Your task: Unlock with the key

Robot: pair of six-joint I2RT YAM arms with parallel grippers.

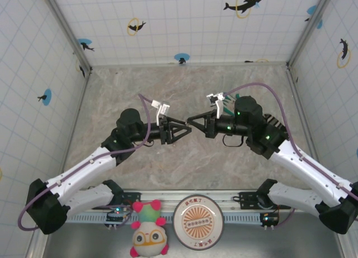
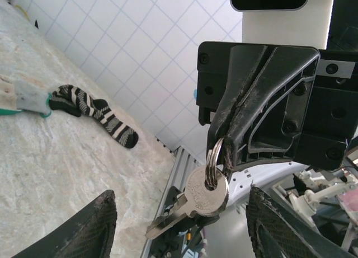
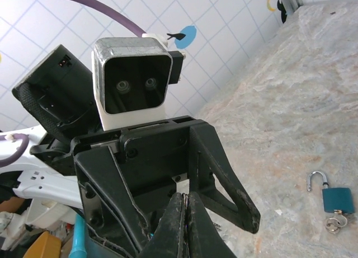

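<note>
A small silver key [image 2: 204, 193] is seen hung from a split ring [image 2: 211, 165], its rounded head uppermost and its blade slanted downward. The ring is pinched between the closed fingers of the right gripper [image 2: 222, 150], so the key is held just below those tips, clear of the table. The left gripper [image 2: 180, 207] is set tip to tip with it. Its fingers [image 2: 89, 230] are spread apart to either side of the key and are not touching it.

Below both grippers a marbled beige table [image 1: 168, 90] is laid out, closed in by white tiled walls [image 1: 168, 23] marked with dolphin stickers [image 1: 243, 4]. A blue padlock [image 3: 337, 199] is seen flat on the table, well apart from the right fingertips. A striped cloth [image 2: 95, 113] is seen well apart from the left gripper. A metal rail [image 2: 172, 174] is seen beneath the key at the table's edge, and bare table is left around both grippers.
</note>
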